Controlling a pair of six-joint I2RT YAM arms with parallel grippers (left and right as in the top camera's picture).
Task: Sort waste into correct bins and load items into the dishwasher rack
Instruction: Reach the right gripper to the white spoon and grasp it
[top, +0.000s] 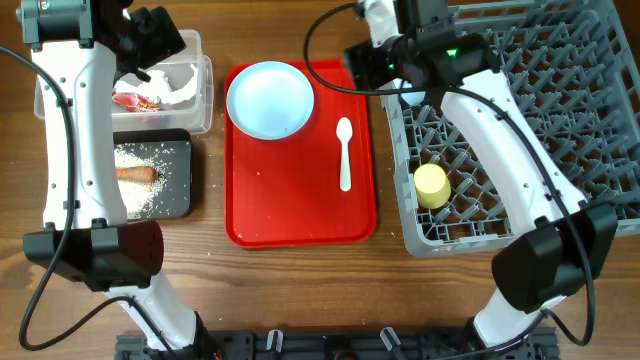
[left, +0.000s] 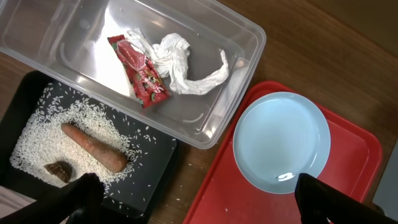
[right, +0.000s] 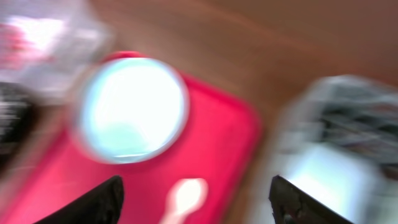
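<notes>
- L jaws: released wide, nothing held, above clear tub (left: 205, 112) w/ crumpled paper (left: 177, 62) & red wrapper (left: 140, 78).
- R jaws: seen apart, empty; view blurred.
- Pale blue plate (top: 270, 98) & white spoon (top: 344, 152) are laid on red tray (top: 300, 200); yellow cup (top: 431, 185) in rack (top: 560, 110).

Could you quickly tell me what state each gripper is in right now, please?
Left gripper: open, jaws wide, holding nothing.
Right gripper: open, jaws apart and empty, though its wrist view is blurred.
</notes>
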